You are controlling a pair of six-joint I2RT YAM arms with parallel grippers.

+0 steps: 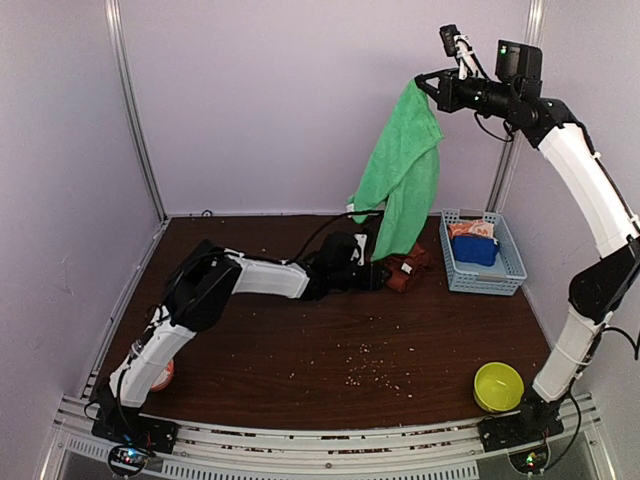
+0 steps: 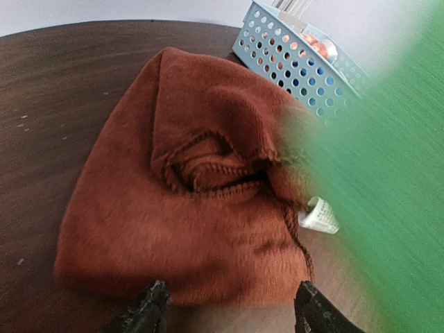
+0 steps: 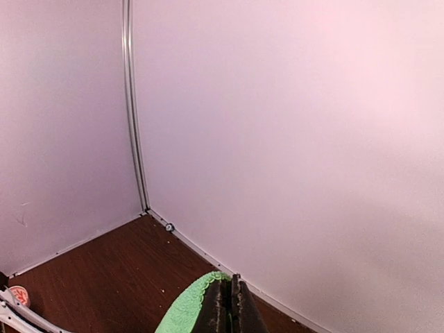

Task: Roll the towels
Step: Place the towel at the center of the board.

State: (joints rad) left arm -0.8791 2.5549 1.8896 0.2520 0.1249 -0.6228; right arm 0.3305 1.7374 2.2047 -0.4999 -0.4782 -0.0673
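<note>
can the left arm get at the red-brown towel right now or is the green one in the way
Probably yes. The left pincer sits at the near edge of the red-brown towel, jaws apart, with nothing between them. The green towel, hanging from the right pincer, only crowds one side.

On the table (image 1: 300,362), a blue basket (image 1: 485,281) stands behind a yellow bowl (image 1: 498,387), well apart

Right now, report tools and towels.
Right tool shut on bright green terry towel, hanging high. Left tool open at crumpled rust-red terry towel. Green hem dangles beside it.
</note>
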